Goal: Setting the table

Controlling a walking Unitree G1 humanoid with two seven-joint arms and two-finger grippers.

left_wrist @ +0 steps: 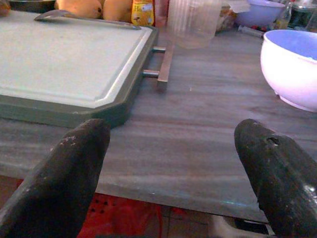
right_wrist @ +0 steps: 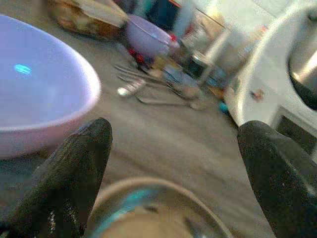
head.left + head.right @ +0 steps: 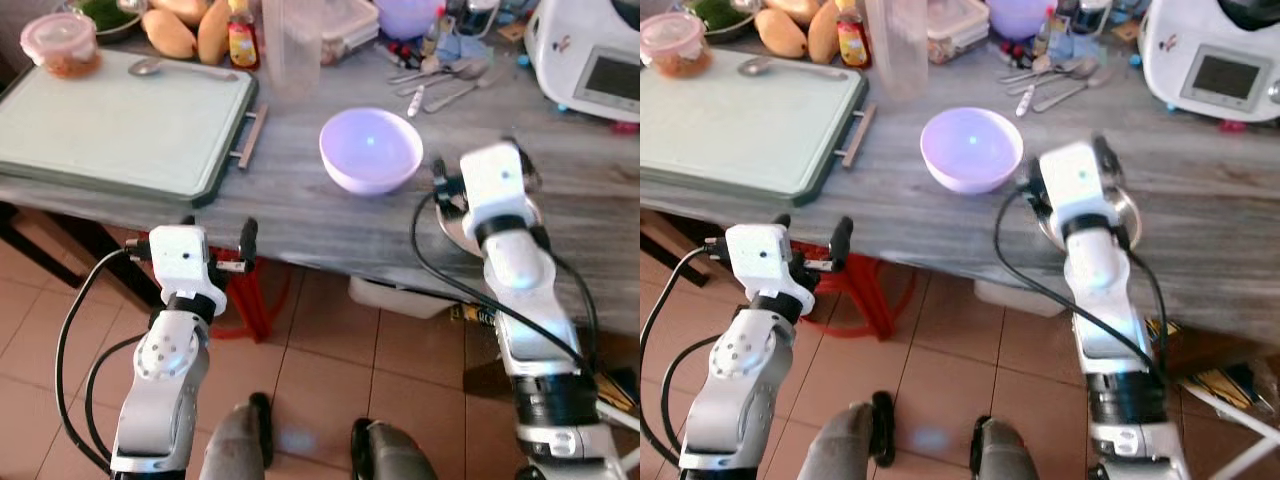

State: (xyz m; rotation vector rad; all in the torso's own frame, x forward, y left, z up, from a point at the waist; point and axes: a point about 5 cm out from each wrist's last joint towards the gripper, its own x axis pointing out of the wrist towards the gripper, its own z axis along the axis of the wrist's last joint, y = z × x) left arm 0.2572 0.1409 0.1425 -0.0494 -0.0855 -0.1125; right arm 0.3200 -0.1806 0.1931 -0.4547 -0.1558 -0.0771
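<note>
A lilac bowl (image 3: 370, 150) stands empty on the grey wooden table (image 3: 300, 215), near its front edge. Just right of it lies a small steel dish (image 3: 1127, 210), and my right gripper (image 2: 173, 131) hovers open directly over that dish's rim (image 2: 158, 206), holding nothing. A pale tray with a green rim (image 3: 120, 125) lies at the left, with a spoon (image 3: 150, 67) at its far edge. Several loose pieces of cutlery (image 3: 440, 80) lie at the back. My left gripper (image 3: 218, 228) is open and empty at the table's front edge, facing the gap between tray and bowl.
A clear plastic jug (image 3: 290, 45), a sauce bottle (image 3: 241, 40), mangoes (image 3: 170, 30) and a lidded food tub (image 3: 62, 42) crowd the back. A white kitchen appliance (image 3: 590, 55) stands at the back right. A red stool (image 3: 250, 295) sits under the table.
</note>
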